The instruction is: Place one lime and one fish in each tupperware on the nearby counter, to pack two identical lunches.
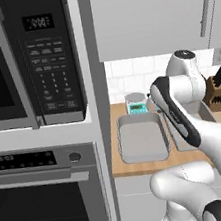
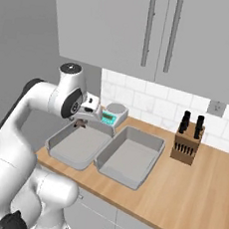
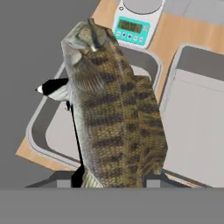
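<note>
My gripper [image 3: 109, 179] is shut on the dark brown-olive fish [image 3: 116, 113], which hangs head-down from the jaws. In the right base view the gripper [image 2: 81, 120] holds the fish [image 2: 79, 125] over the back end of the left tupperware [image 2: 80, 145]. The second tupperware [image 2: 131, 161] lies right beside it on the wooden counter [image 2: 188, 194]. Both tub floors look bare. In the hand view the left tupperware's rim [image 3: 33, 131] curves under the fish, with the other tupperware [image 3: 197, 127] to the right. The lime is out of view.
A teal-faced kitchen scale [image 2: 111, 115] stands just behind the tubs by the tiled wall. A knife block [image 2: 187, 141] sits to the right. Left of the counter are a microwave [image 1: 23, 60] and an oven [image 1: 45, 194]. Wall cabinets [image 2: 159, 36] hang above.
</note>
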{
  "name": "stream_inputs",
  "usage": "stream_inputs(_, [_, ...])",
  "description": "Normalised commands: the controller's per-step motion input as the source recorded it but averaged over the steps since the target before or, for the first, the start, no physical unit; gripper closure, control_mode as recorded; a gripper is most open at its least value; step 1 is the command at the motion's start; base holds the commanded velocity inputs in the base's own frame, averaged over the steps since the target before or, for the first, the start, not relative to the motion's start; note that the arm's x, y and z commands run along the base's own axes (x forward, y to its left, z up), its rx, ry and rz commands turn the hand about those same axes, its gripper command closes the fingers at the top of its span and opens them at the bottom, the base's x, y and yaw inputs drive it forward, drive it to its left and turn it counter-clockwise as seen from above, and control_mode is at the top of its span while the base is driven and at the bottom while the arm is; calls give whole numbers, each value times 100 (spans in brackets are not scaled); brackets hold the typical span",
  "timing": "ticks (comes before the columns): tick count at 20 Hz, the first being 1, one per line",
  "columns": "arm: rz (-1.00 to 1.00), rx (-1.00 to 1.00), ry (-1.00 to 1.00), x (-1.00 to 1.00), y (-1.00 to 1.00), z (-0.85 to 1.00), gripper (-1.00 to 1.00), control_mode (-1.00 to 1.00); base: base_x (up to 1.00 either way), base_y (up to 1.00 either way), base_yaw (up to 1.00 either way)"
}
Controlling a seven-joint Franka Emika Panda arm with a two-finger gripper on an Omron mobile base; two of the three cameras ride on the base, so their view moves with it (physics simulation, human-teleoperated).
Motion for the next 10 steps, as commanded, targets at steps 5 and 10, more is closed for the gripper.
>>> stream_inputs(5, [0,-3,5,99,52,-76,100,-100,0,0,0])
stream_inputs(10, [0,-6,42,100,28,-79,100,-100,0,0,0])
